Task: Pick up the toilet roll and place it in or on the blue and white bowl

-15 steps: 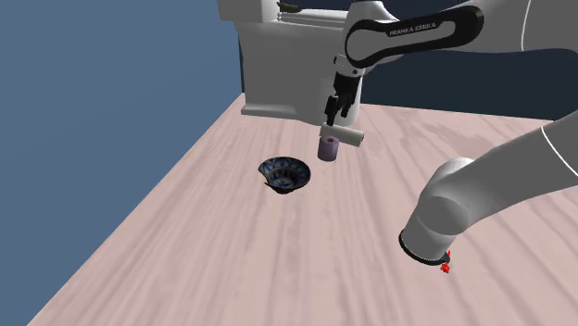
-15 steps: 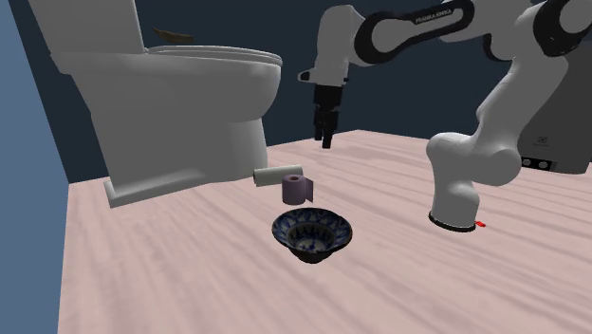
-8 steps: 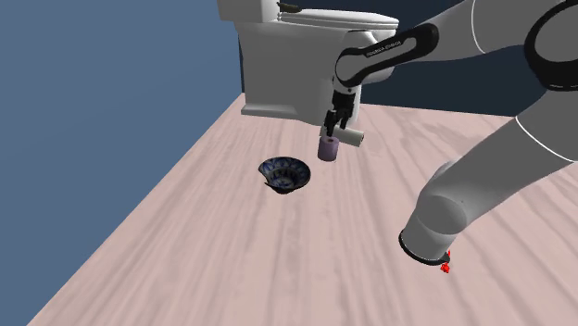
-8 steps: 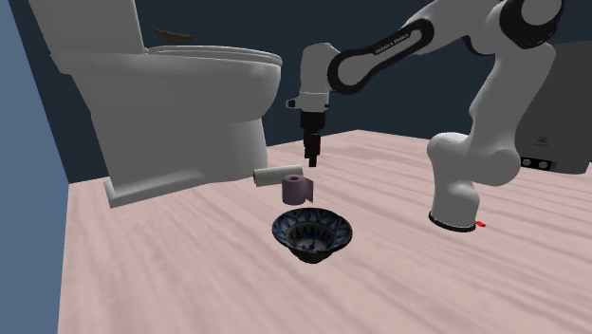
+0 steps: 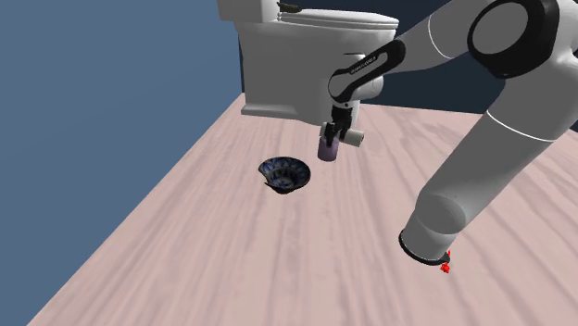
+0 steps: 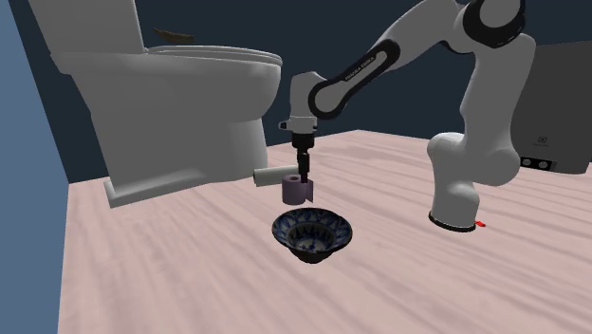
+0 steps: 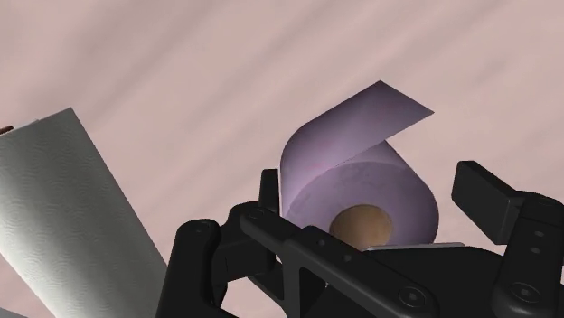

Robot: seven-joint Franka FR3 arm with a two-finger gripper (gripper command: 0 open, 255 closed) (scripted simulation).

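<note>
One second took the end effector point(image 6: 303, 173) from high up beside the toilet point(image 6: 171, 95) down onto the purple toilet roll point(image 7: 361, 185). The arm point(image 5: 505, 130) reached out and dropped. Toilet roll, bowl and pale roll haven't budged.

State now: fingers apart, straddling the top of the toilet roll. It stands on end, brown core up, with a loose tail of paper peeling off. One finger point(image 7: 484, 190) is clear of the paper; the other is tucked behind it, contact can't tell. Not gripped yet. My read: approach done, close next, then lift.

The toilet roll sits on the pink wood-grain surface point(image 5: 232, 250), between the toilet base and the blue and white bowl point(image 6: 312, 232). It is near the bowl, not touching.

Room:
- **Toilet side:** tight. The pale roll point(image 6: 273, 176) lies on its side just beside the purple one, near a finger. A skewed close could nudge it. The toilet base is right behind.
- **Bowl side:** open, nothing in between, so a short carry.
- **Edges:** the surface edge runs down the shoulder view's left, well apart from the bowl. The arm's base point(image 5: 428, 239) is well apart too.
</note>
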